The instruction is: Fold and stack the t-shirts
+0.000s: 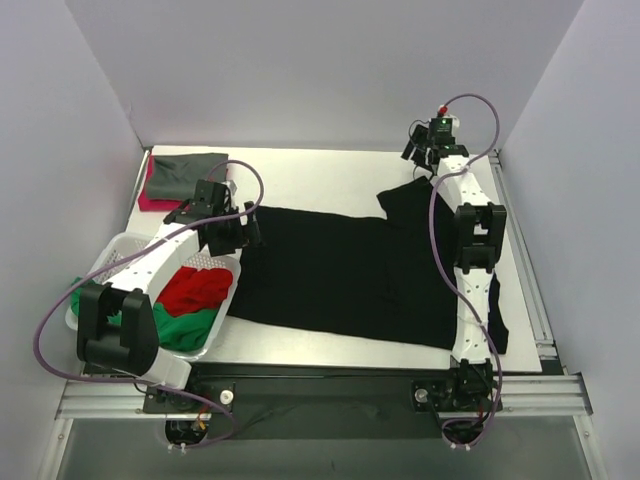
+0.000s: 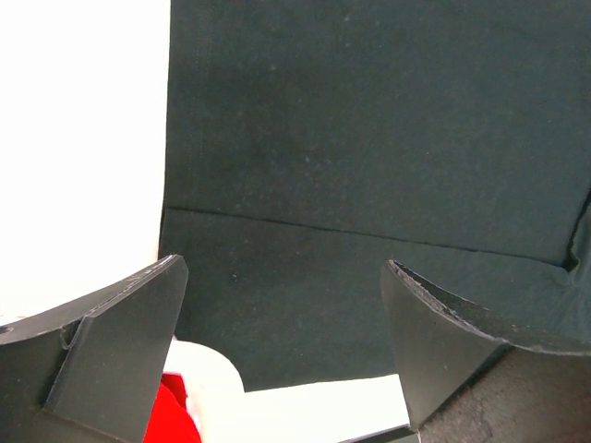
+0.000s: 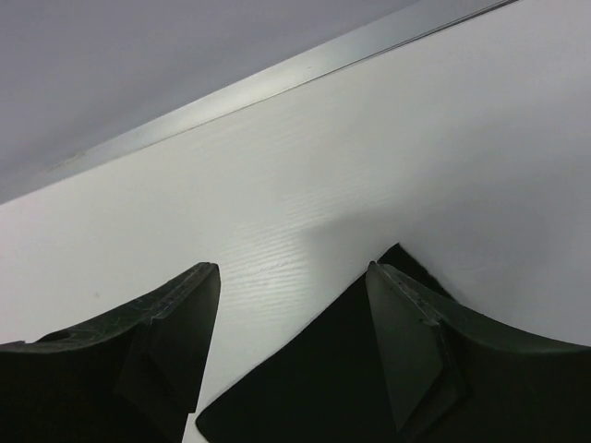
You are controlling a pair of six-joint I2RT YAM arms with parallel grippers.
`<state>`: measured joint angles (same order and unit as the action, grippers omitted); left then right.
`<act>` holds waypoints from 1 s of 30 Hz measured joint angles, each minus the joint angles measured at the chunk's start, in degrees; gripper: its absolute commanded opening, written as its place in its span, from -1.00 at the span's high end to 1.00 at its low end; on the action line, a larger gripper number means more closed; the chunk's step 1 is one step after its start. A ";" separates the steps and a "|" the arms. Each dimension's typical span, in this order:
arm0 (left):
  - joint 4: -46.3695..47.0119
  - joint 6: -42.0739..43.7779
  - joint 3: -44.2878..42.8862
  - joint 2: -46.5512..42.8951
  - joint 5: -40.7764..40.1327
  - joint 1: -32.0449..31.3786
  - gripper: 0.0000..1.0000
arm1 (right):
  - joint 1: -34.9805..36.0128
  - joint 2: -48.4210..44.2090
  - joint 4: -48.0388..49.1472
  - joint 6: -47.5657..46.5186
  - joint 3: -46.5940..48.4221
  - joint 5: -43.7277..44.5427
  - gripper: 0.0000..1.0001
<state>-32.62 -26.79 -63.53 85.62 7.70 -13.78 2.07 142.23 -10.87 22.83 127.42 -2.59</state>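
While the black t-shirt [image 1: 340, 275] lies spread flat across the tabletop [image 1: 320, 170], left gripper [image 2: 282, 277] hovers at its left edge, jaws apart; right gripper [image 3: 291, 277] over far sleeve, jaws apart too.

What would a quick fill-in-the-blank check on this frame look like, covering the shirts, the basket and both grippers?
1. The t-shirt spread flat across the table is ____ in colour.
2. The white basket holds a green tee and a ____ one.
3. The left gripper and the right gripper both have their jaws ____.

Missing words: black; red; open.
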 measured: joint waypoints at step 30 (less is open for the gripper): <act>-2.49 -1.18 -8.66 6.67 0.13 0.02 -0.95 | -4.09 7.67 -7.91 5.62 6.91 0.90 -0.10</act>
<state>-35.11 -27.97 -72.18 92.29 7.84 -13.76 -2.02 149.91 -18.79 28.45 134.32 -1.69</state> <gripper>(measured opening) 0.974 0.557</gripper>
